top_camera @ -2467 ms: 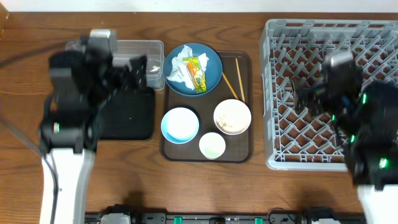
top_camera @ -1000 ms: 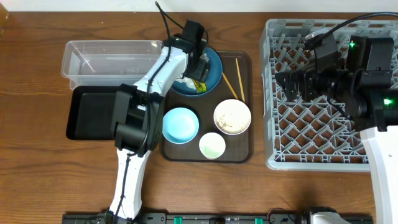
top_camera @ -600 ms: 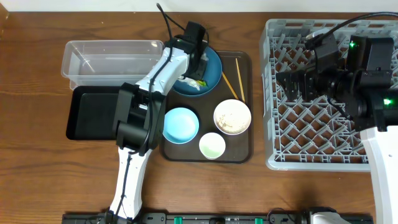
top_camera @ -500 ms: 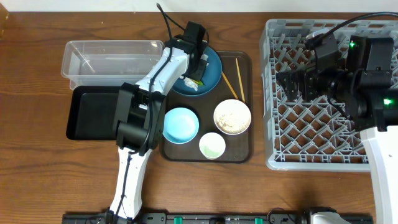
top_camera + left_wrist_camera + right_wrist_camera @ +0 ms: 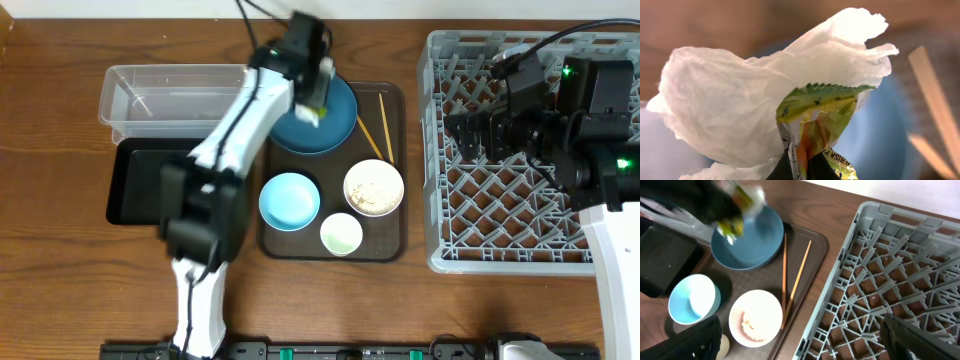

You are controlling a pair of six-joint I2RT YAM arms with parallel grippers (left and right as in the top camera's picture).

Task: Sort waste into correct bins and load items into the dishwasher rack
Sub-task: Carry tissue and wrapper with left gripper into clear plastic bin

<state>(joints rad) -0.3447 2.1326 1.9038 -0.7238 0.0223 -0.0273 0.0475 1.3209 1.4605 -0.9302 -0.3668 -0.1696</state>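
My left gripper [image 5: 797, 172] is shut on the green-and-orange snack wrapper [image 5: 815, 107], with the crumpled white tissue [image 5: 725, 110] bunched against it. Both hang just above the dark-blue plate [image 5: 342, 122]. In the overhead view the left gripper [image 5: 317, 98] is blurred over the plate's left half. My right gripper [image 5: 807, 347] hovers open over the grey dishwasher rack [image 5: 500, 225]. On the brown tray [image 5: 392, 247] sit a light-blue bowl [image 5: 289, 200], a white-beige bowl [image 5: 374, 187] with rice grains [image 5: 752, 325], a small white cup [image 5: 341, 234] and two chopsticks [image 5: 378, 125].
A clear plastic tub [image 5: 170, 92] stands at the back left, with a black shallow tray [image 5: 135, 185] directly in front of it. The rack fills the right side of the wooden table. The left arm reaches across above both bins.
My left gripper has shut on the wrapper and tissue and is lifting them off the plate, its arm now blurred with motion. The right arm has shifted and turned slightly and is now still.
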